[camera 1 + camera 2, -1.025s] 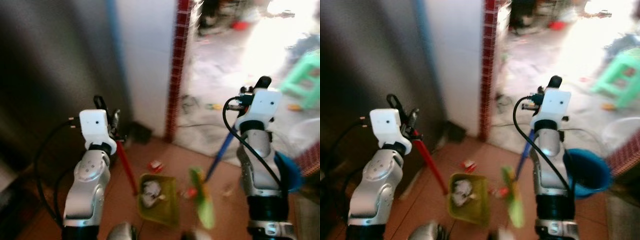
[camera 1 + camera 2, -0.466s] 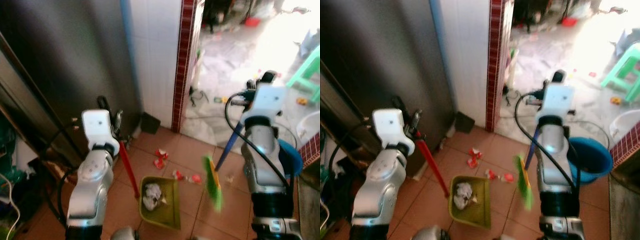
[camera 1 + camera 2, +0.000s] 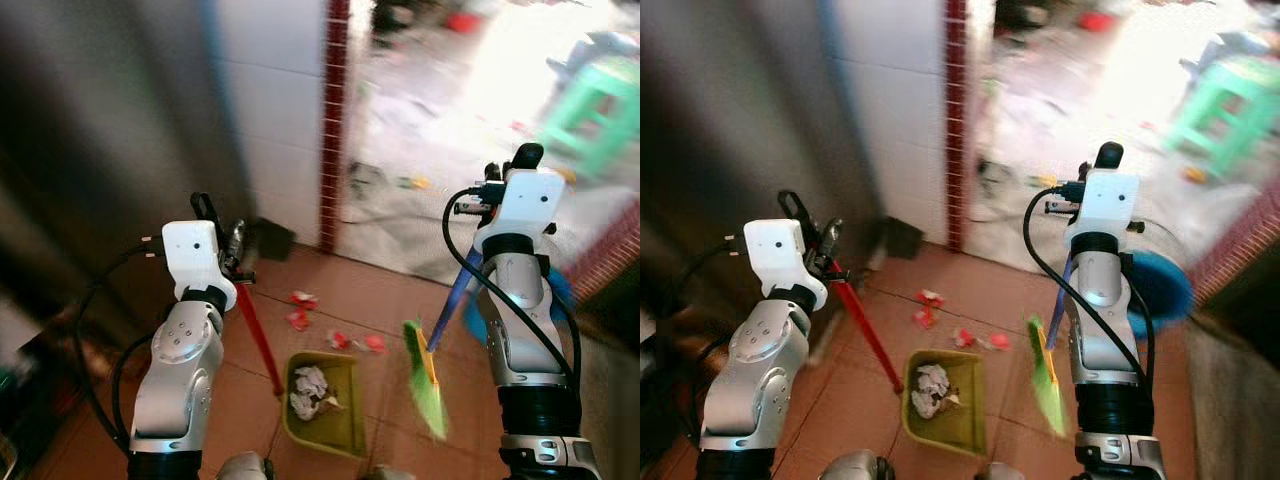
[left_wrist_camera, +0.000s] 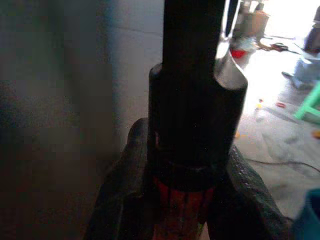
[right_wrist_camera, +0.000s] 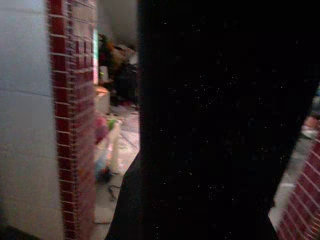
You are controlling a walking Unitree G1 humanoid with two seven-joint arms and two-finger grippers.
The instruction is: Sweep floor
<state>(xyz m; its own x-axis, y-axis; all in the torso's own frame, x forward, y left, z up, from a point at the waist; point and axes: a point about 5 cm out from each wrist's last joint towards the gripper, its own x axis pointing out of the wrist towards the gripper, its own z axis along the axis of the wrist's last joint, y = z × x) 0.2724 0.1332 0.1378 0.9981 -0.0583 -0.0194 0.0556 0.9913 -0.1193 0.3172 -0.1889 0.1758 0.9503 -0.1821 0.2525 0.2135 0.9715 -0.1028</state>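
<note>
Several red scraps lay on the tiled floor just beyond your green dustpan, whose red handle your left tool clamped. Your right tool gripped the blue broom handle, I judged; its green bristles could flick litter past the pan.

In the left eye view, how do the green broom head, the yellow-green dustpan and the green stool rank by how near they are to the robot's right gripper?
Judged from the right gripper, which holds the blue broom handle:
1. Green broom head, on the floor below it.
2. Yellow-green dustpan, further toward the robot's left; close to the broom head, but seemingly a little farther.
3. Green stool, farthest, out past the doorway.
</note>
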